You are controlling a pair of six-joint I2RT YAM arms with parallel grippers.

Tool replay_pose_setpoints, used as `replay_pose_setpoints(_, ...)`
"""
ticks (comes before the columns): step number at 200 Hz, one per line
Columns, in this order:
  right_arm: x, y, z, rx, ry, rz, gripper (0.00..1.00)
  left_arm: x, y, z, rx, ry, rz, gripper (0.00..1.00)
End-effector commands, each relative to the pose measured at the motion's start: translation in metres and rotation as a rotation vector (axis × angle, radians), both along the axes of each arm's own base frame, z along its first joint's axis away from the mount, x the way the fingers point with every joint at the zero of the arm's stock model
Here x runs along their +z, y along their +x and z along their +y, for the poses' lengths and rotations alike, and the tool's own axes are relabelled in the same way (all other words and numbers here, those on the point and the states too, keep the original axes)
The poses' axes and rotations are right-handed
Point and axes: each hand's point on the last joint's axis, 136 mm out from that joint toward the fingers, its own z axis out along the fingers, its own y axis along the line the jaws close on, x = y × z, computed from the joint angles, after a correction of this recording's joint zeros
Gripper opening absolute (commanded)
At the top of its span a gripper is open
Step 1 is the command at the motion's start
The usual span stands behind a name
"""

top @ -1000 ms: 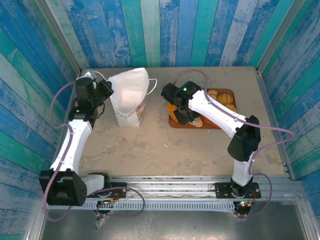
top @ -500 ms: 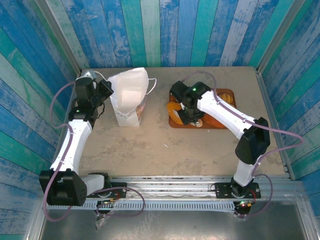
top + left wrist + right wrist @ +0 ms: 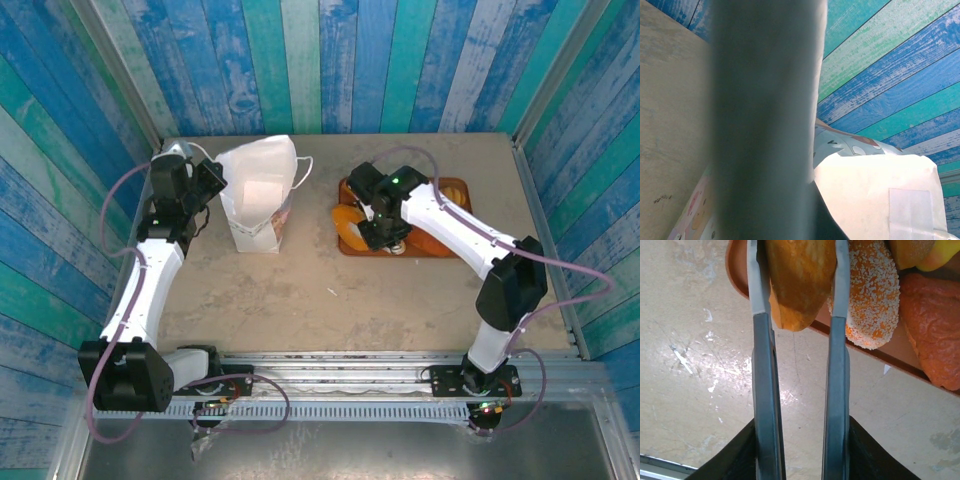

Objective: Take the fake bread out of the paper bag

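Note:
The white paper bag (image 3: 258, 195) stands upright at the back left of the table. My left gripper (image 3: 210, 183) is shut at its left rim, and in the left wrist view the bag's paper (image 3: 880, 195) runs in behind a blurred finger (image 3: 765, 125). My right gripper (image 3: 385, 232) hangs over the left end of the brown tray (image 3: 430, 251). Its two fingers press both sides of a golden-orange loaf of fake bread (image 3: 797, 285). The loaf's tip overhangs the tray rim (image 3: 735, 270). The inside of the bag is hidden.
More fake bread lies on the tray: a sugared roll (image 3: 870, 295), a reddish loaf (image 3: 935, 325), and tan rolls at the far end (image 3: 455, 192). Painted plank walls close in the table on three sides. Bare tabletop (image 3: 330, 290) lies between bag, tray and arm bases.
My right gripper has turned a little, and its fingers have drawn closer around the loaf. The left arm and the bag have not moved.

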Motion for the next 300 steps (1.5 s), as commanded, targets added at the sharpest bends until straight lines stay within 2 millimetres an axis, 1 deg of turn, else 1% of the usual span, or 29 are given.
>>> replay_pose_setpoints(1,0.031,-0.001,0.003,0.016,0.045,-0.076,0.35,0.003,0.000,0.002,0.004,0.011,-0.013,0.00)
replay_pose_setpoints(16,0.041,-0.001,0.002,0.010,0.014,-0.123,0.30,0.003,0.000,0.004,0.011,0.015,-0.013,0.00)
replay_pose_setpoints(52,0.060,-0.005,0.000,-0.020,-0.156,-0.229,0.29,0.004,-0.001,0.008,0.035,0.031,-0.012,0.00)
replay_pose_setpoints(86,0.068,-0.007,-0.002,-0.059,-0.315,-0.303,0.28,0.004,-0.001,0.013,0.056,0.045,-0.012,0.00)
replay_pose_setpoints(115,0.074,-0.004,-0.008,-0.085,-0.426,-0.357,0.28,0.004,-0.001,0.015,0.066,0.060,-0.005,0.00)
replay_pose_setpoints(126,0.074,-0.002,-0.008,-0.086,-0.448,-0.371,0.28,0.002,-0.001,0.015,0.067,0.060,-0.003,0.00)
replay_pose_setpoints(146,0.071,0.000,-0.008,-0.088,-0.490,-0.385,0.29,0.002,-0.001,0.016,0.068,0.060,-0.004,0.00)
replay_pose_setpoints(183,0.061,0.004,0.001,-0.059,-0.531,-0.391,0.29,0.003,-0.001,0.015,0.065,0.063,-0.006,0.00)
replay_pose_setpoints(220,0.044,0.003,0.013,-0.005,-0.580,-0.371,0.30,0.003,-0.001,0.015,0.063,0.063,-0.006,0.00)
replay_pose_setpoints(269,0.020,0.003,0.017,0.041,-0.665,-0.348,0.30,0.004,0.000,0.014,0.059,0.058,-0.010,0.00)
replay_pose_setpoints(300,0.004,-0.005,0.023,0.082,-0.693,-0.309,0.33,0.005,0.001,0.013,0.056,0.056,-0.012,0.00)
